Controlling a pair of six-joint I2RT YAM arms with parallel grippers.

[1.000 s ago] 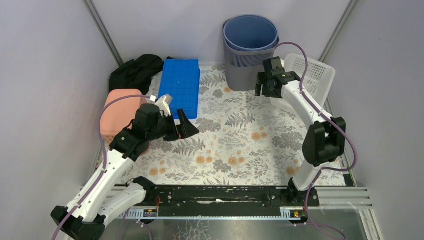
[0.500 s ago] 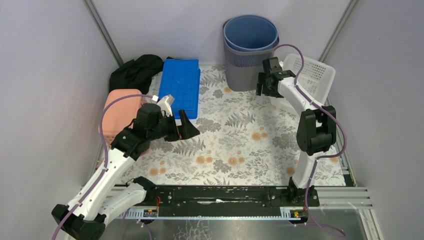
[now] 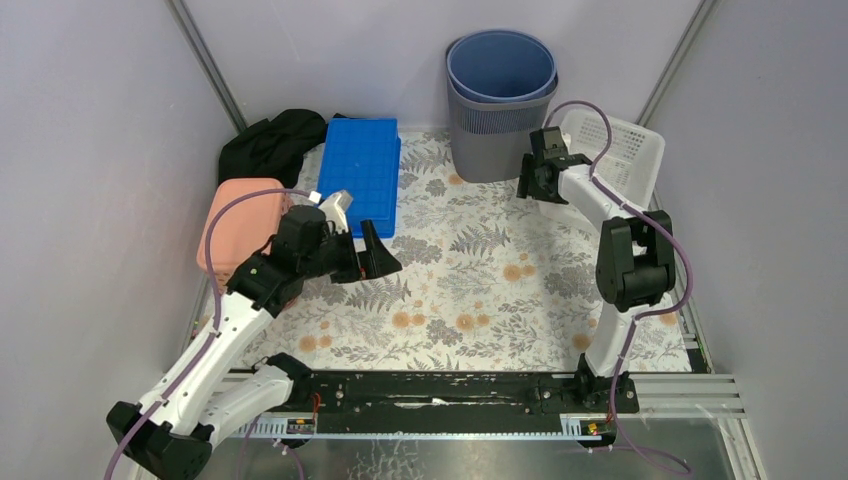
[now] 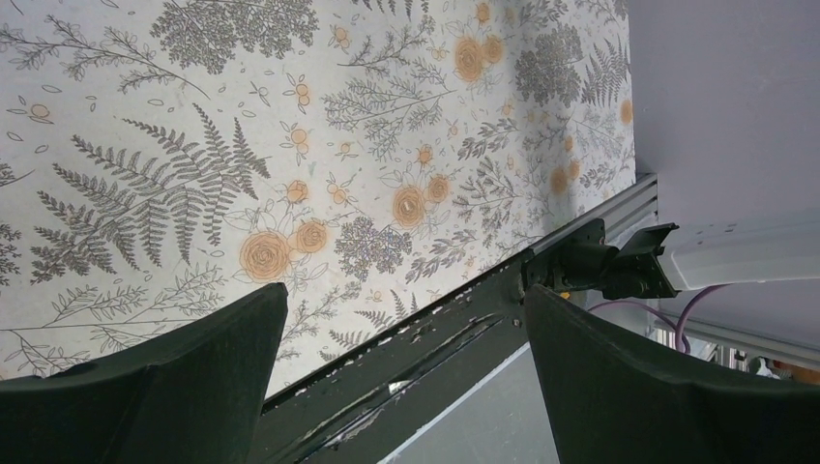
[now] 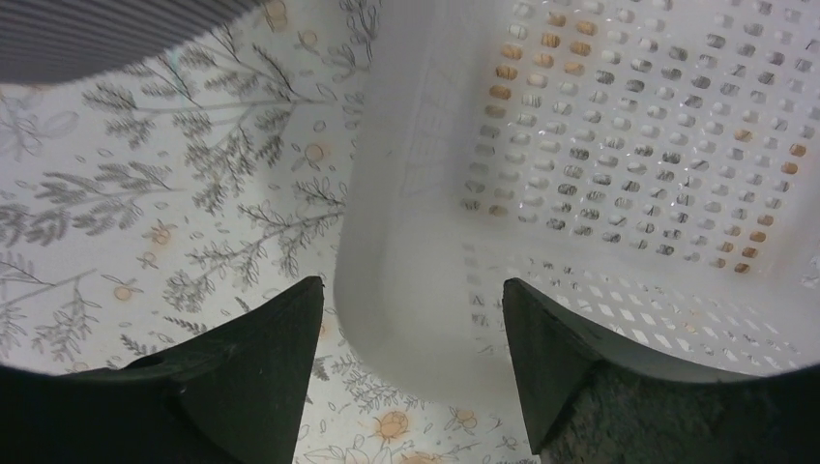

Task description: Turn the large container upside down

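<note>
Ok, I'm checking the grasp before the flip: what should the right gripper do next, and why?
Probably close. The right gripper stands open astride the near wall of the white basket, a gap on each side, so nothing is gripped yet; pinching that wall should let the arm tip it over.

At the far right of the floral tabletop (image 3: 480, 290), the right hand (image 3: 533, 172) hangs at the left rim of a white perforated basket (image 3: 632, 150), beside a grey-blue bin (image 3: 500, 95). The left hand (image 3: 366, 252) gapes wide near a blue tray (image 3: 362, 170), a pink tub (image 3: 235, 225) and black cloth (image 3: 268, 145).
</note>
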